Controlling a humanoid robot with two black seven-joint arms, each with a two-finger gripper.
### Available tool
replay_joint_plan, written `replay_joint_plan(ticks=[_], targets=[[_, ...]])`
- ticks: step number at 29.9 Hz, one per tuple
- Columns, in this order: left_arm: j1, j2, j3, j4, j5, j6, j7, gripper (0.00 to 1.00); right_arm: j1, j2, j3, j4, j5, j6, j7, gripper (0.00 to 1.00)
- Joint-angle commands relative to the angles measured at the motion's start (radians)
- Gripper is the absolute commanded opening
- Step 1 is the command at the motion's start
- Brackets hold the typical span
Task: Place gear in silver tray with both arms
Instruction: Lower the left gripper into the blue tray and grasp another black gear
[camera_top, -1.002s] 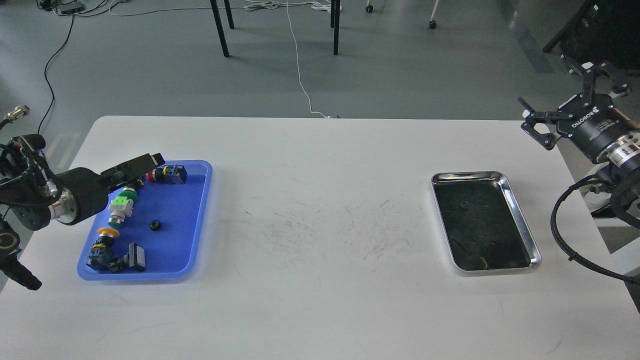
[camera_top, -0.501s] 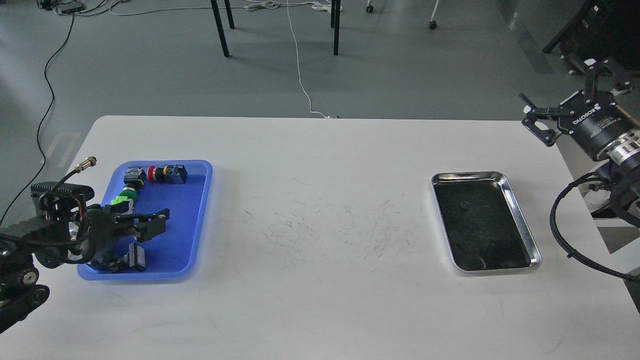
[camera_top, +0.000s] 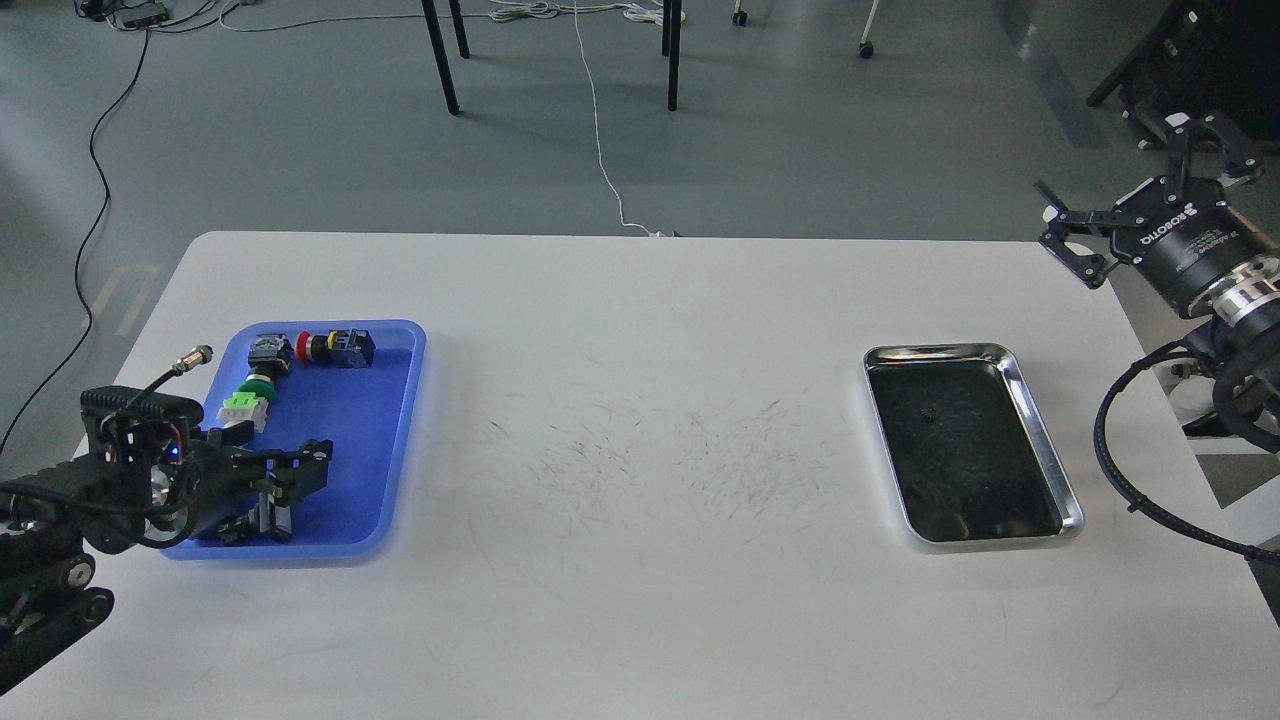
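The left tool (camera_top: 300, 470) has dropped low over the blue tray (camera_top: 400, 420), grip unclear; right tool (camera_top: 1140, 190) waits open, upper right.

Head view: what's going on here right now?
The left gripper is low over the blue tray, among the push-button parts, where a small black gear would be; whether it holds anything cannot be told. The right gripper hangs open beyond the table's far right corner, holding nothing. The silver tray sits on the right of the white table, with nothing on its bottom.
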Motion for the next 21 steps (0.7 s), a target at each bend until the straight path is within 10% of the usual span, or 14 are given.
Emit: replay_joint_plan(ticks=[1,21], targets=[[-0.006,-0.019,0.0,0.01,0.029,0.002,0.002,0.92,0.0,0.0,-0.001,-0.001,0.0,0.0,0.0,0.98],[-0.011,-0.042,0.031,0.035,0.063,0.009,0.0,0.71,-0.005,-0.001,-0.002,0.001,-0.002,0.0,0.0,0.98]])
